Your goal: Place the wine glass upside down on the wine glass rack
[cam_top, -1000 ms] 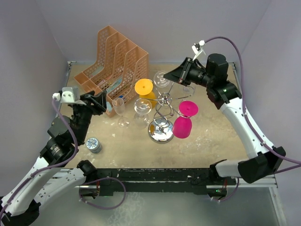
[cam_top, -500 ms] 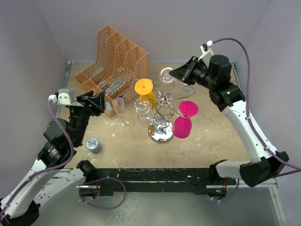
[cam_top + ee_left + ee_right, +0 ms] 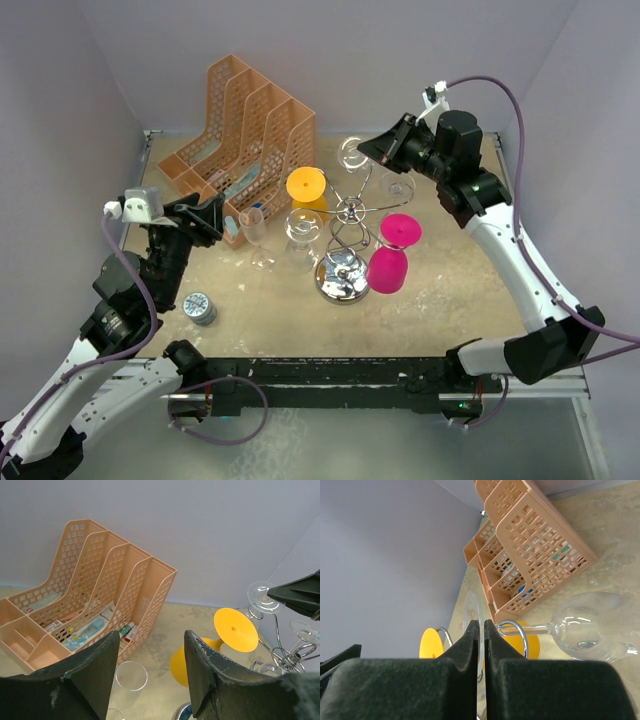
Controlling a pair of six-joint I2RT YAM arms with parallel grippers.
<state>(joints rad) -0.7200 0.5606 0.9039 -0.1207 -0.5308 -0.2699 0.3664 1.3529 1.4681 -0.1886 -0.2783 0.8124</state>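
**A robot-lab test cell set up as a tabletop manipulation station.**

Plain lilac walls (image 3: 350,60) box in a small, scuffed, sand-coloured worktop (image 3: 450,290). A left arm (image 3: 130,300) and a right arm (image 3: 520,270), both white and black, are bolted to a black rail (image 3: 330,375) at its near edge and trail purple cables (image 3: 480,85). The props are an unrelated mix: an orange mesh file organiser (image 3: 240,130), a silver wine glass rack (image 3: 345,235) with a yellow glass (image 3: 308,190) and a pink glass (image 3: 390,260) upside down on it, and a small round tin (image 3: 200,307).
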